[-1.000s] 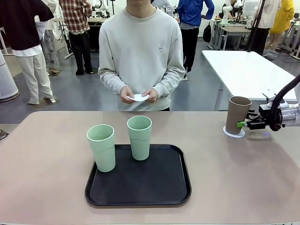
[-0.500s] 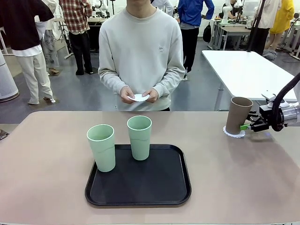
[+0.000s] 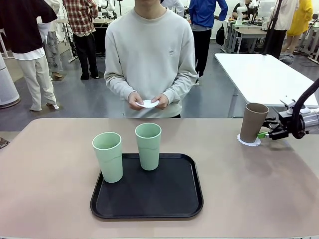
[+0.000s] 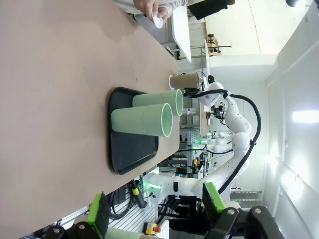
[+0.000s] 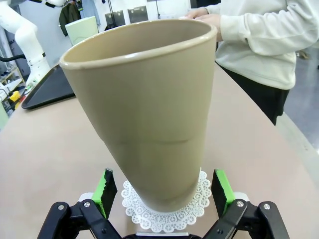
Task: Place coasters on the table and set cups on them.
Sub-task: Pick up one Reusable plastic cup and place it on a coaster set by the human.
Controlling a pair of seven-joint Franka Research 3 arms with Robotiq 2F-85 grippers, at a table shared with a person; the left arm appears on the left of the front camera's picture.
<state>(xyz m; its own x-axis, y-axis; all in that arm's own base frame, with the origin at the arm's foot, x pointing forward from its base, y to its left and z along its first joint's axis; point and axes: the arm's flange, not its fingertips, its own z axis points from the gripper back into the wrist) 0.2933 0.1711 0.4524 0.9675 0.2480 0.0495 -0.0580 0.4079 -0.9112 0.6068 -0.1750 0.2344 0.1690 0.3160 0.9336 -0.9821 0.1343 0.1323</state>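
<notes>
1 of 3 done: brown cup stands on coaster at table's far right. Right gripper just beside its base, jaws apart, not gripping. Mint cups on the black tray, no coasters. Person holds next coaster. Left gripper jaws apart, empty.

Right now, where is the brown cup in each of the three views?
Front view: brown cup at far right, upright on a white doily coaster.
Left wrist view: the cup small, upper middle, seen sideways beyond the two mint green cups.
Right wrist view: the cup large in the centre, framed by the open right gripper.
Shared landmark: the black tray.
</notes>
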